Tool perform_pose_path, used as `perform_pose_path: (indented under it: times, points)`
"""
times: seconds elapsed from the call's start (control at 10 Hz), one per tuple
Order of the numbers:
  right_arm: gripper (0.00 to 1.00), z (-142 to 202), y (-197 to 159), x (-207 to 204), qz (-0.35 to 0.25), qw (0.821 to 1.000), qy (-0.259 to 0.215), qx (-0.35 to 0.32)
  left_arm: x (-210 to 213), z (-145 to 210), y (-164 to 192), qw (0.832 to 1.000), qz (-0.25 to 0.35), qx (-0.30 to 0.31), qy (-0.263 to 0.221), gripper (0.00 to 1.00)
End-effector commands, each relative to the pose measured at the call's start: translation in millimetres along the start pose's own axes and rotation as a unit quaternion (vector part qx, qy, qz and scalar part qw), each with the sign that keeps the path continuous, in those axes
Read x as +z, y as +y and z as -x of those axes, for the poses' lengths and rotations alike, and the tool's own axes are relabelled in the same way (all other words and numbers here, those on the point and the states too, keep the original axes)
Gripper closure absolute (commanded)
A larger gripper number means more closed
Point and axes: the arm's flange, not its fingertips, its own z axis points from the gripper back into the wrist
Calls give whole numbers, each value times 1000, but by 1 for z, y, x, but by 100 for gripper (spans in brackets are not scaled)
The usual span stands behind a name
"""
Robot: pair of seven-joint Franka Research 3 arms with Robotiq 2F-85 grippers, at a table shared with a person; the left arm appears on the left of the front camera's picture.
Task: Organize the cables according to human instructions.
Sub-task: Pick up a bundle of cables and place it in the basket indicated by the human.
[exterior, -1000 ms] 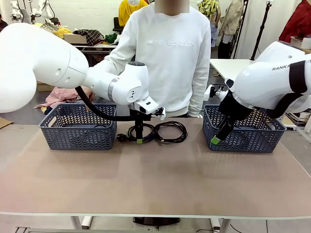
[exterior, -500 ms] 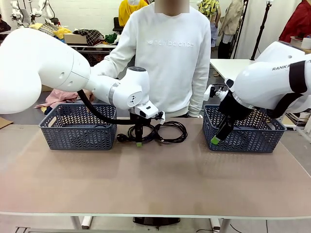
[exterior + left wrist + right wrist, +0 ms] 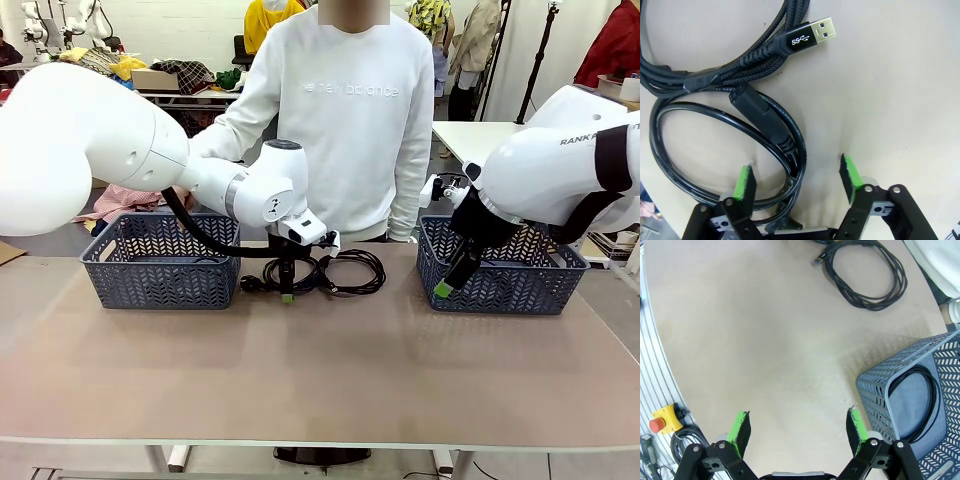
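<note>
One coil (image 3: 939,405) binned, lower-right basket (image 3: 875,395); power cord (image 3: 762,117), USB cable (image 3: 755,55) left on table (image 3: 890,100). My left gripper (image 3: 796,165) straddles the cord, unclamped; right gripper (image 3: 798,414) open, empty.

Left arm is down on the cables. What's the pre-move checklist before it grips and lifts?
1. Left end effector straddles the smooth cord: ok, strands lie inside the gap.
2. Grip made: not ok, jaws stand apart.
3. Braided USB cable outside the jaws: ok, it lies beyond the fingertips.
4. Cables separate: cannot tell; the braided one lies against the smooth cord's plug.
5. Right end effector free: ok, open and empty above the table.
6. Right basket has room: ok, one coil inside.
</note>
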Motion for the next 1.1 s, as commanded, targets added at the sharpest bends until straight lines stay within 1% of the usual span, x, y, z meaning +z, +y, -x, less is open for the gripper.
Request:
perform_pose_path:
  times: [0.0, 0.1, 0.2, 0.3, 0.4, 0.5, 0.6, 0.7, 1.0]
  points:
    - [0, -2, 0, 2, 1, 1000, -1, -1, 1, 1, 3, 1000, -5, 8, 12, 38]
    - [0, -2, 0, 2, 1, 1000, -1, -1, 1, 2, 4, 1000, -3, 9, 11, 43]
    - [0, -2, 0, 2, 1, 1000, -1, -1, 1, 2, 5, 1000, -1, 9, 10, 58]
    - [0, -2, 0, 2, 1, 1000, -1, -1, 1, 2, 5, 1000, -1, 9, 9, 62]
    - [0, -2, 0, 2, 1, 1000, -1, -1, 3, 2, 4, 1000, -3, 9, 6, 77]
    - [0, -2, 0, 2, 1, 1000, -1, -1, 4, 2, 3, 1000, -5, 8, 3, 81]
    - [0, -2, 0, 2, 1, 1000, -1, -1, 5, 2, 3, 1000, -7, 6, 4, 96]
    - [0, -2, 0, 2, 1, 1000, -1, -1, 7, 2, 2, 1000, -6, 5, 3, 100]
    - [0, -2, 0, 2, 1, 1000, -1, -1, 11, 4, 1, 1000, -10, 13, 9, 100]
